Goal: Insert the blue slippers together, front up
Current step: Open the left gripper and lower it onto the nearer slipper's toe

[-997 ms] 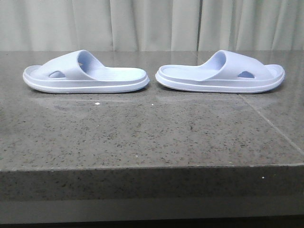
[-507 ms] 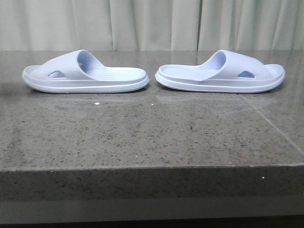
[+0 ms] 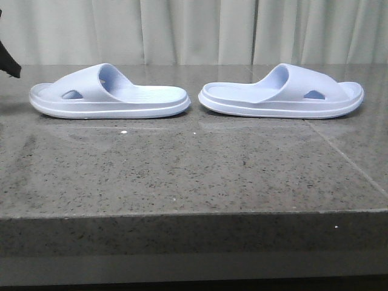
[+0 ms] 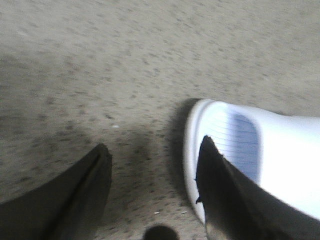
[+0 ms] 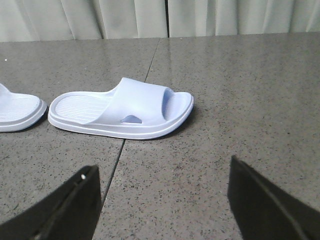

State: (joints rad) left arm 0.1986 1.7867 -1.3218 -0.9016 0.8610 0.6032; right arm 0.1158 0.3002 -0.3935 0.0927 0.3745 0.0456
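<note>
A: What is being seen along the bench [image 3: 182, 176], starting at its left edge?

B: The left gripper [image 4: 152, 200] is being held just off the open toe of the left slipper [image 3: 109, 94], with its jaws spread; one dark finger [image 4: 220, 200] is being seen over the toe rim, and nothing is being pinched. Only a dark tip of that arm is being shown at the left edge in the front view.

A: And the blue slippers themselves?

B: Both are being kept flat on their soles toward the far edge, heel to heel, a small gap being left between them. The right slipper [image 3: 282, 94] is being pointed toward the right edge.

A: The right gripper [image 5: 162, 200]?

B: It is being held well back from that slipper, jaws spread wide, nothing being gripped.

A: What could be going wrong from here?

B: If the toe is being nudged instead of straddled, the light foam is likely being slid across the polished stone. A shallow pinch on the rounded rim is probably being risked too, so the slipper could be dropped while being turned front up.
</note>
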